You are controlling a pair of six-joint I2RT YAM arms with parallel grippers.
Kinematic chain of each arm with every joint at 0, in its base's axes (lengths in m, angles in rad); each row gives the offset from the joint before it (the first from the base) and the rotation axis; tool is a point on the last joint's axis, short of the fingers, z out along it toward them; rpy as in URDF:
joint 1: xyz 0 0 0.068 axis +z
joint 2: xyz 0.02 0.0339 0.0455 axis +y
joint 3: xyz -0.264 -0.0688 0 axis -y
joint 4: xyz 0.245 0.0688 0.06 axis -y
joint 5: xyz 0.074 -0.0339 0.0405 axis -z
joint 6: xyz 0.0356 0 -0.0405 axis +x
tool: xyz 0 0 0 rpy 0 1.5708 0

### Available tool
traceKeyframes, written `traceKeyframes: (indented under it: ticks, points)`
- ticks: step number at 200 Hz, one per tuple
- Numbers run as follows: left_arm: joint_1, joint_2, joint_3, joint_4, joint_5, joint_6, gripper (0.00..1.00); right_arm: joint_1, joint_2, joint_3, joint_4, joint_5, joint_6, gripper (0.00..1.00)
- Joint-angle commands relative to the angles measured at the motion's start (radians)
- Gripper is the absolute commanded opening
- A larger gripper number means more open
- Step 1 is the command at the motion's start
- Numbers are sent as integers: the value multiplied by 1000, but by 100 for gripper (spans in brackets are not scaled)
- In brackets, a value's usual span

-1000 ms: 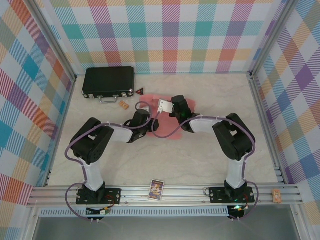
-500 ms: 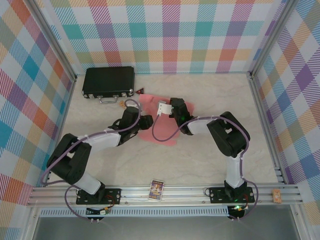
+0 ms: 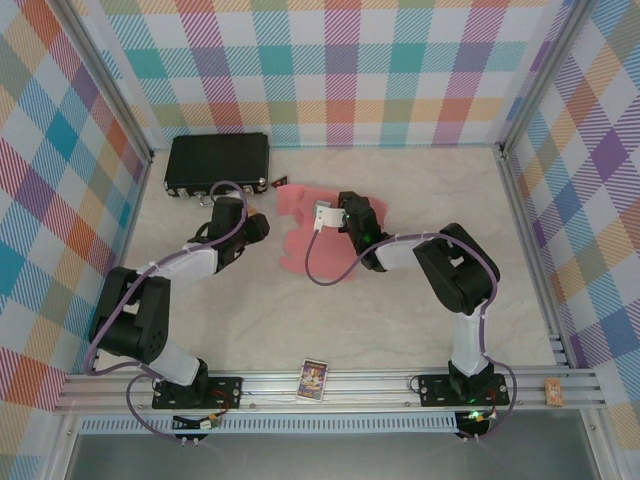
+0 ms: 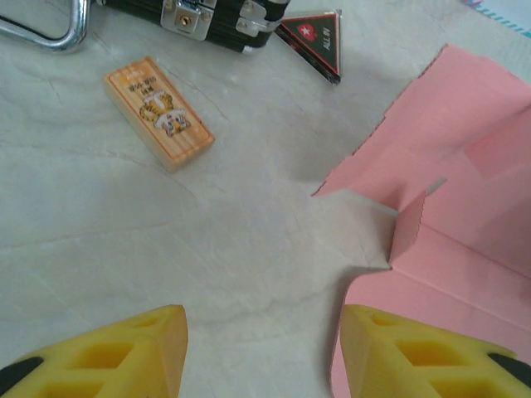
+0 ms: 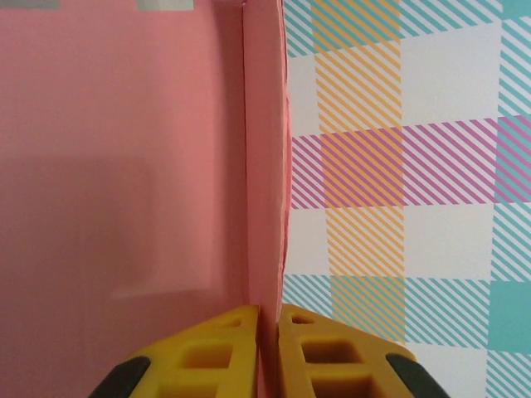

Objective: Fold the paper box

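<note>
The salmon-pink paper box (image 3: 296, 245), seemingly light, thin and easily creased, lies part-flat in the middle of the worktop (image 3: 400, 320), one upright flap pinched in the closed right claw (image 5: 267, 322), while the left claw (image 4: 264, 336) gapes empty beside a free edge, probably the best next hold.

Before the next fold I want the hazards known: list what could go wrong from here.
1. The right gripper pinches one thin raised panel of the paper box; a hard pull could crease or tear it.
2. The left gripper hangs open at the sheet's edge; closing there may catch nothing or crumple a tab.
3. The small orange block and the triangular piece lie close by; a sweep might knock them.
</note>
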Motion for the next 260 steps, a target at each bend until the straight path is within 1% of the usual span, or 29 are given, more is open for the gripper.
traceKeyframes:
  ticks: [1, 34, 53, 83, 108, 144, 167, 188, 206, 234, 260]
  points:
    - [29, 47, 58, -7, 55, 26, 51, 13, -10, -18, 81, -10, -43, 14]
    - [69, 112, 118, 5, 95, 6, 53, 23, -19, -39, 113, -18, -45, 14]
    - [76, 155, 176, -25, 77, -21, 53, 28, -18, -42, 132, -15, -54, 15]
    - [77, 229, 269, -97, 3, -92, 53, 38, -13, -48, 168, -15, -71, 15]
    - [80, 295, 357, -134, -1, -111, 52, 46, -7, -54, 196, -13, -87, 15]
    - [80, 376, 471, -189, -17, -123, 49, 59, 2, -58, 229, -10, -98, 15]
    - [83, 411, 523, -223, -41, -133, 41, 64, 11, -56, 239, -6, -105, 15]
    - [87, 401, 518, -212, -45, -142, 34, 65, 16, -53, 243, -2, -108, 15]
    - [87, 356, 463, -166, -50, -133, 34, 65, 23, -50, 247, 6, -108, 15]
    - [87, 263, 353, -89, -108, -120, 36, 65, 41, -42, 257, 7, -112, 15]
    - [91, 219, 309, -70, -180, -125, 36, 65, 49, -45, 276, 7, -119, 15]
